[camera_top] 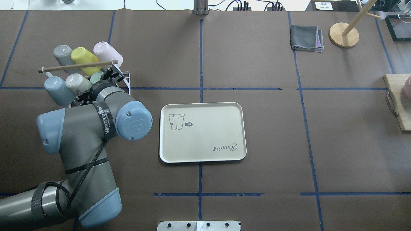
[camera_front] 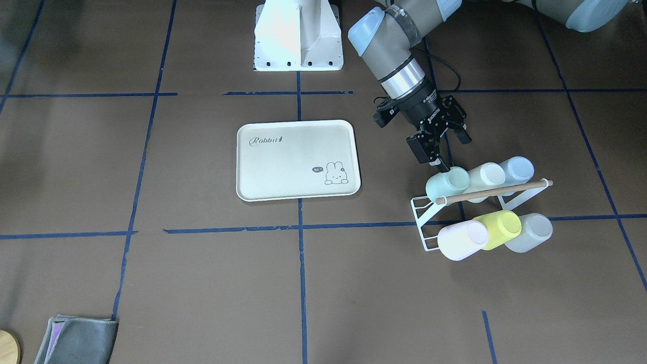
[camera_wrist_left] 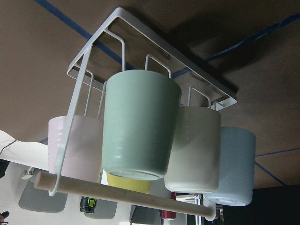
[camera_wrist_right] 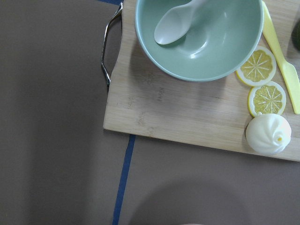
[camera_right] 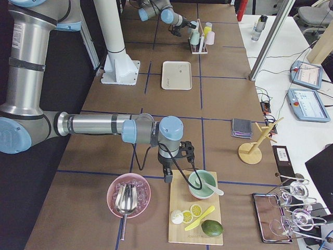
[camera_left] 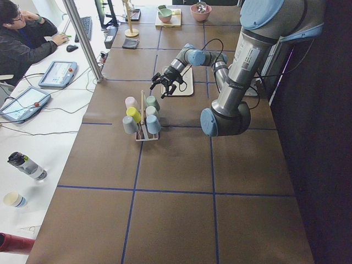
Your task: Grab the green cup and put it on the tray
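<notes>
Brown bench (camera_front: 202,283), cup rack (camera_front: 422,222) and tray (camera_front: 283,172).
Left gripper (camera_front: 453,151) fingers (camera_front: 427,149) are spread wide, empty, one tip just beside the green cup (camera_front: 447,186).

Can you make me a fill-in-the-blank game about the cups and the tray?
The white wire rack holds ____ cups in all. The cup between the pink cup and the grey cup is ____. The word written on the tray is ____. The left end effector, close to the green cup, is ____.

Missing words: six; yellow; Rabbit; open.
</notes>
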Motion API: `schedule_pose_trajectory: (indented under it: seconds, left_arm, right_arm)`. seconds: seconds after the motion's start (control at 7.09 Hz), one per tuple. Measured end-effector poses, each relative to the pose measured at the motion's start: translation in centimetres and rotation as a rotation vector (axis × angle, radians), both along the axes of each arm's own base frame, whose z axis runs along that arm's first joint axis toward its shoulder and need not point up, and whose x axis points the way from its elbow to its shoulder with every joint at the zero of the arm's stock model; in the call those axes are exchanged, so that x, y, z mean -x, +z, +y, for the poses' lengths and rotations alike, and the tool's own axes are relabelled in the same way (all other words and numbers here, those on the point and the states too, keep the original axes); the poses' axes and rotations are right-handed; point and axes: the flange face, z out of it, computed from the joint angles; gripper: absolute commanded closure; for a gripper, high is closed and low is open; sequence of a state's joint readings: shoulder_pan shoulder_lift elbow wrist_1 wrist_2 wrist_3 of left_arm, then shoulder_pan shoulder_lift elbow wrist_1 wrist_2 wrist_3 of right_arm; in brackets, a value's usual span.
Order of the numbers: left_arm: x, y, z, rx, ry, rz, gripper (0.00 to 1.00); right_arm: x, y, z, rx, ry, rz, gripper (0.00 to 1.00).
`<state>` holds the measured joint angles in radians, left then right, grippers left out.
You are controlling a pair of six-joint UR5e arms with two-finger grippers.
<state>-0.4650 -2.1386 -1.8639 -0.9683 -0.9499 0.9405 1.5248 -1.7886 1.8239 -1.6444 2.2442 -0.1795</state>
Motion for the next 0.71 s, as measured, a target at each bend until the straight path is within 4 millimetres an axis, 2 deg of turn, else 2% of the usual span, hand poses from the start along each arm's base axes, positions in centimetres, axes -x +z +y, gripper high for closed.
schedule_pose_trajectory:
  seconds: [0.42, 0.71]
  left_arm:
    - [-2.3, 2.4, -1.4, -0.027, -0.006, -0.001, 0.00]
    - [-3.2, 3.4, -1.8, -0.028, -0.008, -0.006, 0.00]
  right_arm:
    - [0.0, 0.1, 0.0, 0.003, 0.000, 0.001, 0.00]
    - [0.0, 0.5, 0.0, 0.010, -0.001, 0.001, 0.00]
